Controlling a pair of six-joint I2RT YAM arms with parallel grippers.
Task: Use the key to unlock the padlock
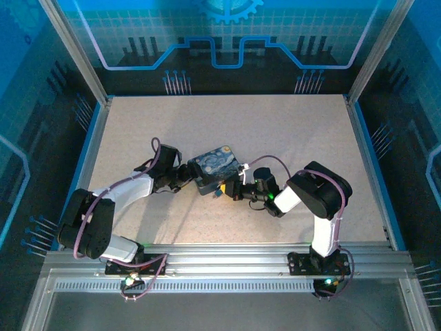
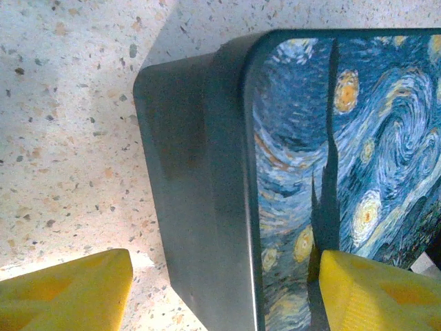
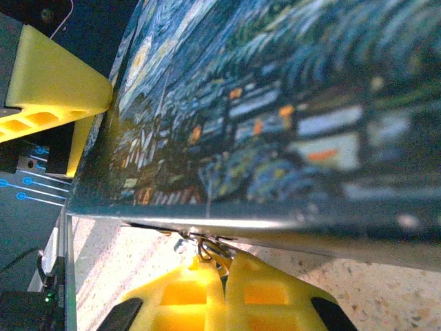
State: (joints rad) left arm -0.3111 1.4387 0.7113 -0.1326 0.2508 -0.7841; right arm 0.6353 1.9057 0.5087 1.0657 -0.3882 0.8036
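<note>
The blue-and-yellow painted tin (image 1: 213,165) lies mid-table between both arms. My left gripper (image 1: 187,176) is open, its yellow fingers (image 2: 65,296) astride the tin's (image 2: 207,172) corner: one over the table, clear of the grey wall, the other over the painted lid. My right gripper (image 3: 226,265) is shut at the tin's (image 3: 275,103) lower rim, pinching a thin brassy sliver with a wire loop, the key (image 3: 208,247). Beside it, small metal hardware (image 3: 182,237) hangs under the rim, likely the padlock, too small to be sure. In the top view the right gripper (image 1: 222,191) touches the tin's near edge.
The speckled tabletop (image 1: 289,131) is walled by a metal frame and blue panels. An aluminium rail (image 1: 227,258) with the arm bases runs along the near edge. My left gripper's yellow finger (image 3: 48,83) shows beyond the tin in the right wrist view.
</note>
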